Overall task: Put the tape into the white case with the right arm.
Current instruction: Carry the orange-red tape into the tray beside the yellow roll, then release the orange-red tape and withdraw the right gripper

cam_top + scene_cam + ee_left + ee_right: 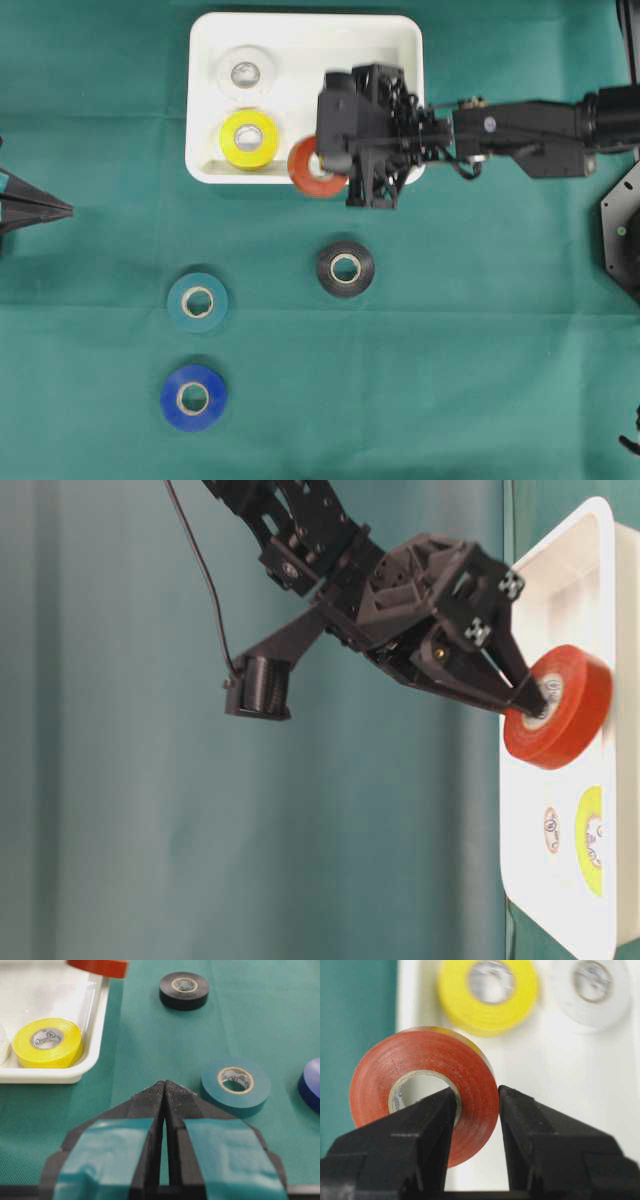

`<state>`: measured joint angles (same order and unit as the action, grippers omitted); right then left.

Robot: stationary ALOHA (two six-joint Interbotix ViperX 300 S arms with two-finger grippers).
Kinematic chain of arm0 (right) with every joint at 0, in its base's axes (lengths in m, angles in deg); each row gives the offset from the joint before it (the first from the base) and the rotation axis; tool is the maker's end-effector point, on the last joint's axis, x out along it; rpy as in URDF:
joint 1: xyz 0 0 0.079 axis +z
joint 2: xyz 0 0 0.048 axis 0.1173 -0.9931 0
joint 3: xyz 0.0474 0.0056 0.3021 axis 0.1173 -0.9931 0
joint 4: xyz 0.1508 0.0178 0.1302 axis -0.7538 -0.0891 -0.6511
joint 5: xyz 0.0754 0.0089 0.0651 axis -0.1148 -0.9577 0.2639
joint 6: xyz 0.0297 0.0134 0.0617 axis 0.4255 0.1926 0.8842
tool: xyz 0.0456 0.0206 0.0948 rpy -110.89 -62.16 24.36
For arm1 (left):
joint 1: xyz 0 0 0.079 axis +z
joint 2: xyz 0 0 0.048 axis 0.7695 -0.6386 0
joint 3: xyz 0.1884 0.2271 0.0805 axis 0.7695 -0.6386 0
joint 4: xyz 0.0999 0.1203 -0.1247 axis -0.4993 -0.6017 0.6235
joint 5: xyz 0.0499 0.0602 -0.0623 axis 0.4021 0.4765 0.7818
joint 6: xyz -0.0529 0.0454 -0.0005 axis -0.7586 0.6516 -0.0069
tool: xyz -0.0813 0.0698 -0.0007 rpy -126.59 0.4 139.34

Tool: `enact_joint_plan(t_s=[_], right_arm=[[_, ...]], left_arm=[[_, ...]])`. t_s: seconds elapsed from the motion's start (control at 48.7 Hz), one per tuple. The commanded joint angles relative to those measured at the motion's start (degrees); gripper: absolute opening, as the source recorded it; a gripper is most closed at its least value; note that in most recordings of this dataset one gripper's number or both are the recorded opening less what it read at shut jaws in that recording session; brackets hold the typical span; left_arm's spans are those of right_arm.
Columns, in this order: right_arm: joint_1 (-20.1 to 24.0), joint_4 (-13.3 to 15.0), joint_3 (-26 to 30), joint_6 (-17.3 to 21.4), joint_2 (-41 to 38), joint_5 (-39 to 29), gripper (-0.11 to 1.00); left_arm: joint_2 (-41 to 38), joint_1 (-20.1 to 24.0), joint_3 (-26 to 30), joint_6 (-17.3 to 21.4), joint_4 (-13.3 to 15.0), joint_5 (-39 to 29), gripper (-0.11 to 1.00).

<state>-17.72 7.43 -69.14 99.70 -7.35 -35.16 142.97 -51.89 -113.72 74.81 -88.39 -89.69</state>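
1 red tape roll (427, 1087) pinched between right jaws, above white case (300, 50) rim

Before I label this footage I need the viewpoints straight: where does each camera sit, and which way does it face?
Overhead: above, looking down on the white case; right arm's hand shows.
Table-level: low and turned sideways; the same hand holds the red tape.
Left wrist: behind the shut left hand, facing the table.
Right wrist: behind the fingers, facing the case.
All four share the red tape.
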Motion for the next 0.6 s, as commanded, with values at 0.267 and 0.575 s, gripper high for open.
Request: enact_joint_plan(t_s=[0.267,0.575], right_arm=[[-4.0,0.1,4.0,0.1,-2.8,0.5,0.01],[-4.0,0.1,3.9,0.1,-3.0,0.5,0.01]], left_arm=[[-0.4,0.2,0.7,0.0,0.0,0.3,0.00],[-0.4,0.2,0.7,0.0,0.0,0.3,0.00]])
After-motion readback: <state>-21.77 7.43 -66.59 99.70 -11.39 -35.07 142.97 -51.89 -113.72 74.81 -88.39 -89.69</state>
